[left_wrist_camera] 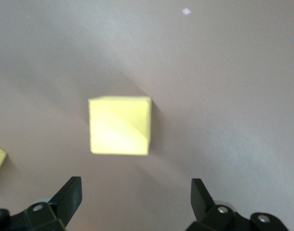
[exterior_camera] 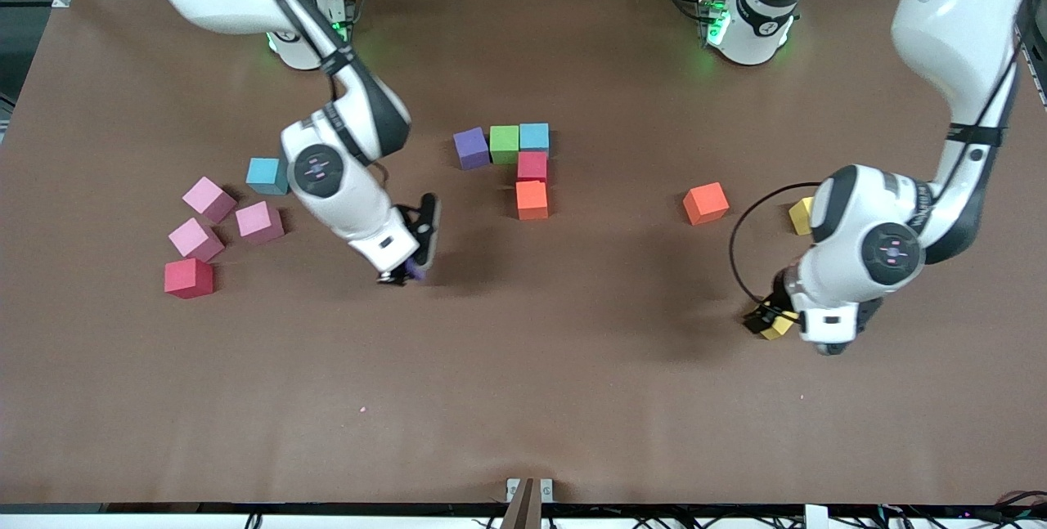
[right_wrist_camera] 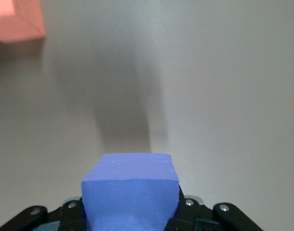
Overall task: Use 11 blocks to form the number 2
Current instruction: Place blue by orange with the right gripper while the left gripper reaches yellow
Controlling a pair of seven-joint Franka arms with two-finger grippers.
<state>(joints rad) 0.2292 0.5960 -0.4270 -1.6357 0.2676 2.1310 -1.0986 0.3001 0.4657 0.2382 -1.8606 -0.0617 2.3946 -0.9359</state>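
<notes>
Blocks lay scattered around a started figure, and the orange block [exterior_camera: 532,199] at that figure's foot serves as landmark. Nearest the front camera, toward the left arm's end from it, the left gripper [exterior_camera: 765,323] hung wide apart over a yellow block [exterior_camera: 778,325]; in the left wrist view that cube [left_wrist_camera: 120,125] sat off-centre between the fingers [left_wrist_camera: 70,191], so a descent from there could have clipped an edge and shoved it. Toward the right arm's end, the right gripper [exterior_camera: 405,274] was clamped on a purple block [exterior_camera: 415,271], held above bare table; foam squeezed by one end might twist on release. Farther from the camera than the landmark, red [exterior_camera: 532,166], light blue [exterior_camera: 534,136], green [exterior_camera: 504,143] and purple [exterior_camera: 471,147] cubes touched in an L shape; a careless placement could nudge them.
</notes>
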